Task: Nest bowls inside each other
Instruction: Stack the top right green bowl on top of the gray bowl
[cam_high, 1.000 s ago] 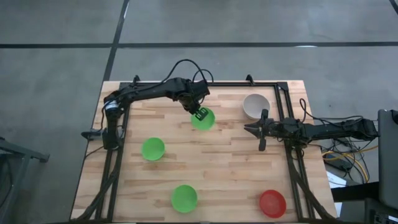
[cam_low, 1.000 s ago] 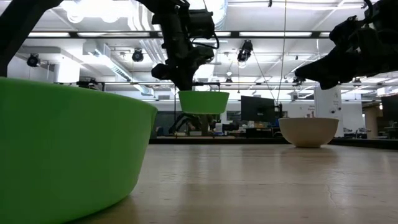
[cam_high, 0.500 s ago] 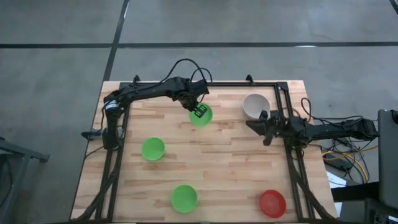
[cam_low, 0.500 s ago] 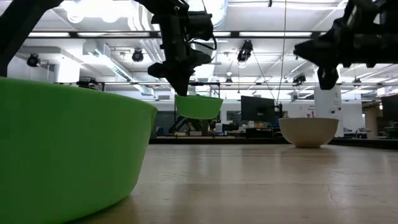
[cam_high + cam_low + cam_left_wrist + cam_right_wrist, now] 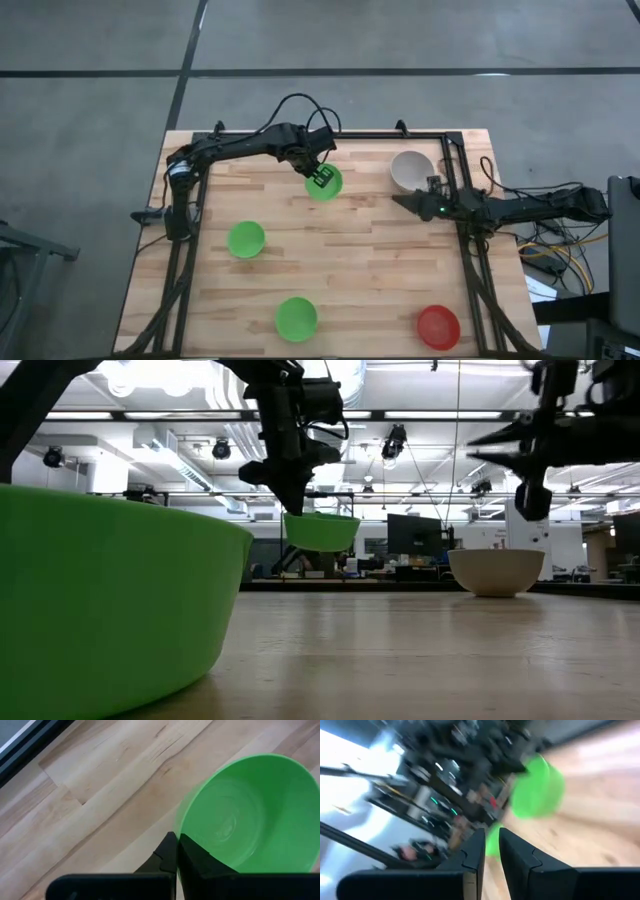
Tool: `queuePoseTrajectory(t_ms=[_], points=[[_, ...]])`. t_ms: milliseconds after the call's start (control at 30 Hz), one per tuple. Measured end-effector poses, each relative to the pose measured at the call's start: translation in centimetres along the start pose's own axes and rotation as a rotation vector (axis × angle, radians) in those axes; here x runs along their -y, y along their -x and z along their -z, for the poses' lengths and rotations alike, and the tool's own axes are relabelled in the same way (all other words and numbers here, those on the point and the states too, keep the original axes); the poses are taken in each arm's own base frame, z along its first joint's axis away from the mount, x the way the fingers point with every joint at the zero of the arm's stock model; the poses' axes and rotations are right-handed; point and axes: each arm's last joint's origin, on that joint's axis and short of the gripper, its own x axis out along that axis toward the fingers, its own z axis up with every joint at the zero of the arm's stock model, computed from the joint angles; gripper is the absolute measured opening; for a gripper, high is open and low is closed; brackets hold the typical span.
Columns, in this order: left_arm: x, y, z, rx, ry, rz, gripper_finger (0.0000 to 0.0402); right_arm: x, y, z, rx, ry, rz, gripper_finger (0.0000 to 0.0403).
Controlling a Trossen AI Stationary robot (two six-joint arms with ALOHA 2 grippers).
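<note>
Above the table's far middle, your left gripper (image 5: 322, 180) holds a bright green round plastic bowl (image 5: 326, 186) aloft, jaws clamped on its rim. Your right gripper (image 5: 415, 203), fingers slightly parted and empty, hovers beside the pale grey-white bowl (image 5: 408, 169).

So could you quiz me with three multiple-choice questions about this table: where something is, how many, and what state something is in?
1. Where is the red bowl? A) a table corner on the right arm's side B) the table's middle C) inside a green bowl
2. How many green bowls? A) one B) three C) five
3. The green bowl in the left gripper is: A) lifted B) resting on the table C) nested in the white bowl

Answers: 1 A, alone in that corner. 2 B, three counted from above. 3 A, air shows beneath it.
</note>
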Motion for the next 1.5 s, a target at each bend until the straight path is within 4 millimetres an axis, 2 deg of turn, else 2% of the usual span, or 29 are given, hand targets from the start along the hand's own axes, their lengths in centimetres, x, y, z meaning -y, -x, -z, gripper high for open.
queuePoseTrajectory(t_ms=[100,267,400,567,700,900,1067,1200,1367,1500], points=[[0.0,0.0,0.0,0.001,-0.001,0.000,0.0002,-1.0,-1.2,-0.2,-0.074,0.046,0.120,0.0054],[0.0,0.0,0.0,0.001,-0.007,0.000,0.0002,-4.9,-4.3,-1.6,-0.156,0.242,0.221,0.0054],[0.0,0.0,0.0,0.001,-0.009,0.000,0.0002,-7.5,-6.8,-2.6,-0.240,0.313,0.353,0.0054],[0.0,0.0,0.0,0.000,-0.012,0.000,0.0003,-8.7,-9.2,-3.3,-0.394,0.336,0.630,0.0054],[0.0,0.1,0.0,0.002,-0.023,0.001,0.0003,-9.8,-11.2,-3.8,-0.367,0.352,0.788,0.0054],[-0.1,0.4,0.0,0.006,-0.035,0.003,0.0003,-12.1,-14.8,-4.6,-0.293,0.344,0.783,0.0054],[-0.1,0.5,0.1,0.006,-0.045,0.004,0.0003,-13.4,-17.4,-4.7,-0.356,0.486,0.762,0.0054],[-0.1,0.5,0.1,0.005,-0.052,0.003,0.0003,-13.5,-18.5,-4.6,-0.376,0.462,0.826,0.0054],[-0.3,0.5,0.2,-0.006,-0.051,-0.004,0.0003,-12.8,-18.4,-4.3,-0.378,0.369,0.931,0.0054],[-0.3,0.5,0.1,-0.005,-0.051,-0.003,0.0003,-12.8,-17.9,-4.5,-0.307,0.303,0.953,0.0054]])
